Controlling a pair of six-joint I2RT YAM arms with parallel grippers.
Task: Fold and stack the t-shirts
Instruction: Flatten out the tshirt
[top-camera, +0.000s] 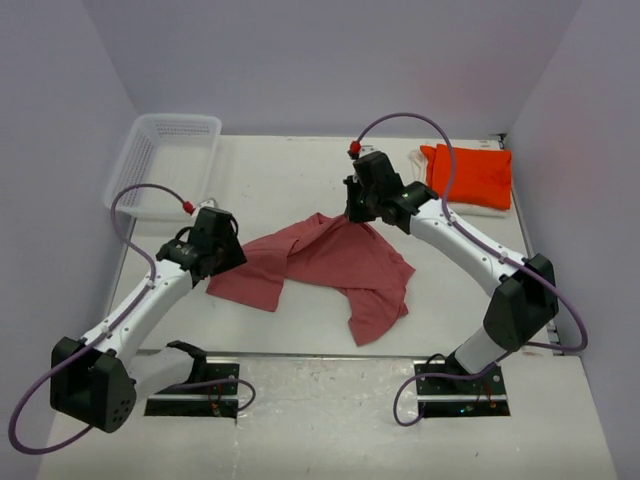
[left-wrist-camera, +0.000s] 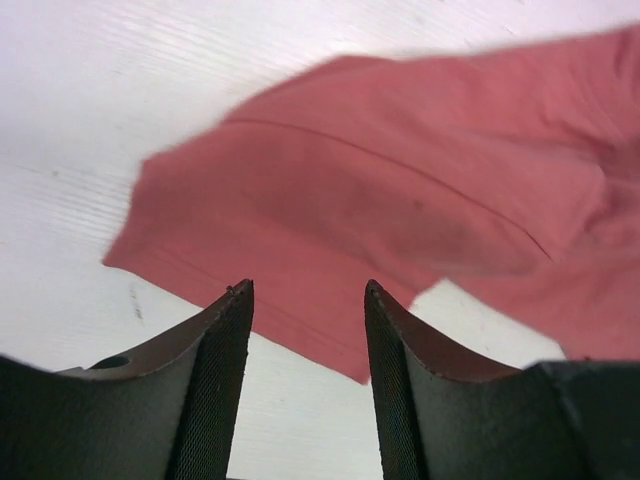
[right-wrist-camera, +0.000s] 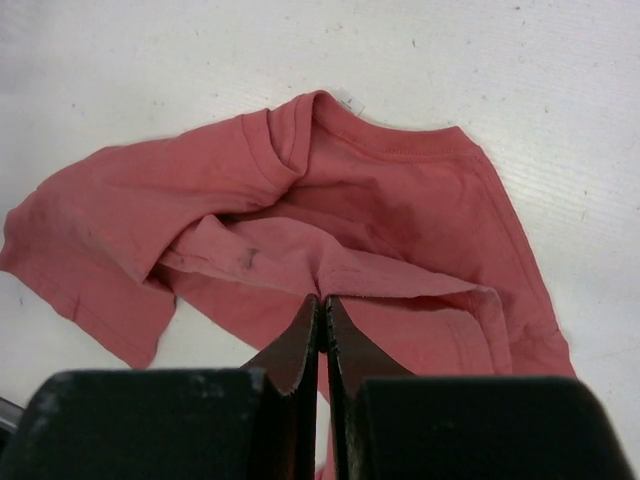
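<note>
A dusty rose-red t-shirt (top-camera: 340, 265) lies crumpled in the middle of the table. My right gripper (top-camera: 356, 214) is shut on a raised fold at the shirt's far edge; the right wrist view shows the gripper (right-wrist-camera: 322, 298) pinching the cloth (right-wrist-camera: 400, 200) below the collar. My left gripper (top-camera: 226, 256) hovers open at the shirt's left edge. In the left wrist view the gripper (left-wrist-camera: 307, 292) holds nothing, with a sleeve (left-wrist-camera: 380, 190) just beyond its tips. A folded orange t-shirt (top-camera: 470, 175) lies at the back right on a white t-shirt (top-camera: 417, 159), of which only the edges show.
A white plastic mesh basket (top-camera: 165, 160) stands at the back left corner. Purple-grey walls close off the table at the back and both sides. The arm bases sit at the near edge.
</note>
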